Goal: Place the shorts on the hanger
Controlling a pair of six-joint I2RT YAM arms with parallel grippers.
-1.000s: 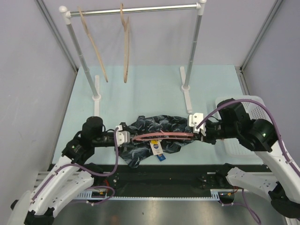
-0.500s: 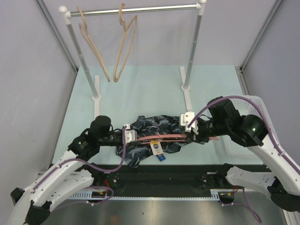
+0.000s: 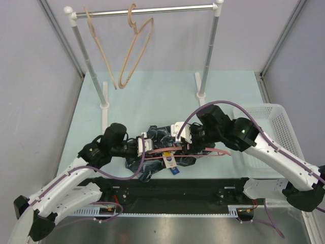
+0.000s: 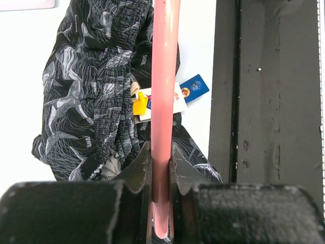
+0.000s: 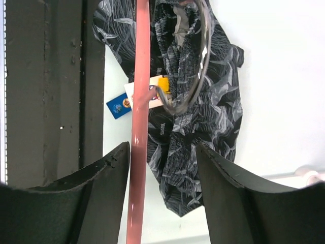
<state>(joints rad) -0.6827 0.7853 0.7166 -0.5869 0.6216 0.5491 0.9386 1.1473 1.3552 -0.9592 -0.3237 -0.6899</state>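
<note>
At the 6 o'clock edge of the table [image 3: 152, 96], top view:
- The shorts [image 3: 158, 135] lie crumpled in a heap between the two arms.
- The hanger [image 3: 216, 151] is held above the heap from 9 to 3 o'clock. Its 3 o'clock end sticks out past the fabric toward a white basket [image 3: 277, 127].
- The left gripper [image 3: 144, 146] is at the hanger's 9 o'clock end. The right gripper [image 3: 186, 138] is over the heap's 1 o'clock part.
- A rack [image 3: 147, 10] stands at 12 o'clock, with two wooden hangers [image 3: 101, 51] on its rail.

Left wrist view:
- The left gripper [image 4: 160, 158] has its fingers [image 4: 137, 170] pressed together on the hanger [image 4: 165, 91], pinching the pink bar.
- The bar runs from 6 to 12 o'clock.
- The shorts [image 4: 96, 91] lie under the bar and to its 9 o'clock side.
- A yellow tag [image 4: 139, 105] sits just beside the bar, and a blue tag [image 4: 193, 87] lies at 3 o'clock of it.

Right wrist view:
- The right gripper [image 5: 162, 152] has its fingers [image 5: 223, 178] spread wide.
- The hanger [image 5: 139, 101] passes between them, close along the 9 o'clock finger. I cannot tell whether they touch.
- Its silver hook [image 5: 202, 66] is above the shorts [image 5: 218, 107] at 1 o'clock.
</note>
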